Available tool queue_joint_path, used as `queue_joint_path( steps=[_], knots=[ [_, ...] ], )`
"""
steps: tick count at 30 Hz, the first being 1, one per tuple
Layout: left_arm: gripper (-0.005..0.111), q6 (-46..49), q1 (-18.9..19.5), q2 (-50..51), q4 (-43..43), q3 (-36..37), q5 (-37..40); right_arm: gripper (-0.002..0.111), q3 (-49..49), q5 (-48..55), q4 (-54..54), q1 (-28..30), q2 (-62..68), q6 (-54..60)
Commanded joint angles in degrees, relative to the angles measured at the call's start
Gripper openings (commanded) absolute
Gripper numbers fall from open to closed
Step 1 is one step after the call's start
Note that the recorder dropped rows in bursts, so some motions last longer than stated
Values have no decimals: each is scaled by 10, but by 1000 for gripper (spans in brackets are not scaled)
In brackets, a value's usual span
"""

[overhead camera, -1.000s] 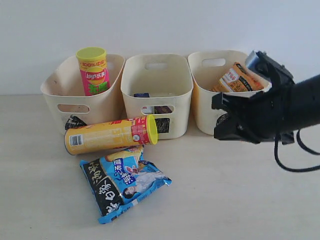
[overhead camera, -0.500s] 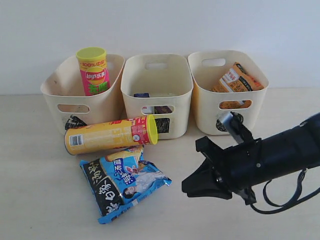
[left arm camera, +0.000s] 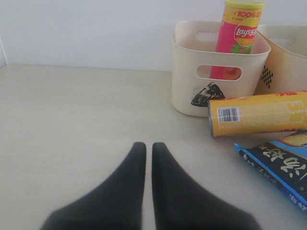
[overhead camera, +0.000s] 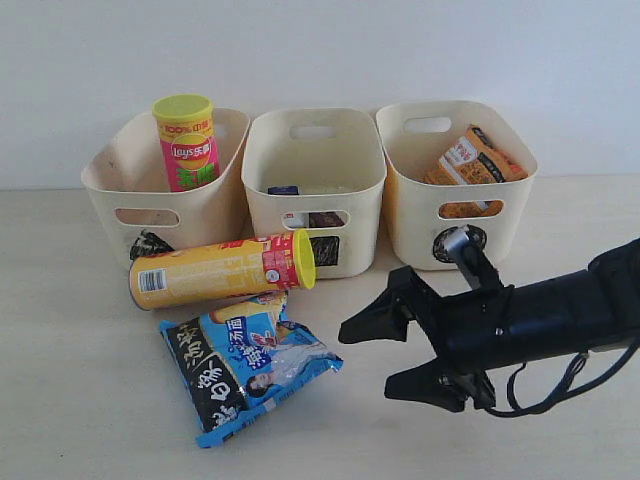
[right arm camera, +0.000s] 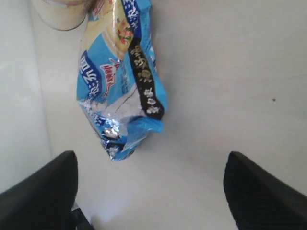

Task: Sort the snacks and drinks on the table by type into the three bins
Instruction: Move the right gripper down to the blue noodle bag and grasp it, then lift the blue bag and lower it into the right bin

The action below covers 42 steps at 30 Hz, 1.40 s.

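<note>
Plastic, cream and smooth, is forming all three bins, each a rounded rectangle with handle cut-outs and a black scribble on its front. The left bin is standing ahead of the left hand, off to one side. The pink-green tube, a glossy cylinder with a yellow-green lid, is standing upright inside it. The yellow tube, another stiff cylinder with a red band, is lying on its side on the pale wood-grain bench. It is resting just in front of that bin and well apart from the right hand. The blue-black-white bag, crinkly and shiny, is lying flat with one end against the yellow tube. It is sitting just beyond the right hand's fingertips, not touching them. The middle bin is holding the small box cartons, which are showing only in part through its cut-out. The right bin is standing near the right arm, and the orange-brown bag is leaning tilted inside it.

The left hand is pointing across the bench with its dark tapered fingers pressing together, only a hairline gap between them, gripping nothing. The right arm is stretching low and nearly level over the bench, its hand facing the blue-black-white bag. It is holding its black fingers wide apart, with only bare bench between them.
</note>
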State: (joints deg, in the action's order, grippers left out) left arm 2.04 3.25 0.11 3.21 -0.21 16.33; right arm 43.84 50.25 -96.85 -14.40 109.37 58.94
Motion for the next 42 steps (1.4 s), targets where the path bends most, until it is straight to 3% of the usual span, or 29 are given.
queue_joint_path(
  steps=[1,12,25,38,42],
  knots=[
    [4,-2,0,-1,-1,2,-4,75,-3,-36,-24,-10,-1,12],
    [4,-2,1,-1,-1,2,-3,75,58,-134,-31,-89,7,9],
    [4,-2,1,-1,-1,2,-3,75,137,-121,-31,-144,89,-2],
    [4,-2,1,-1,-1,2,-5,74,169,-186,-31,-165,136,-15],
    [4,-2,1,-1,-1,2,-5,63,169,-187,-31,-165,136,-15]
  ],
)
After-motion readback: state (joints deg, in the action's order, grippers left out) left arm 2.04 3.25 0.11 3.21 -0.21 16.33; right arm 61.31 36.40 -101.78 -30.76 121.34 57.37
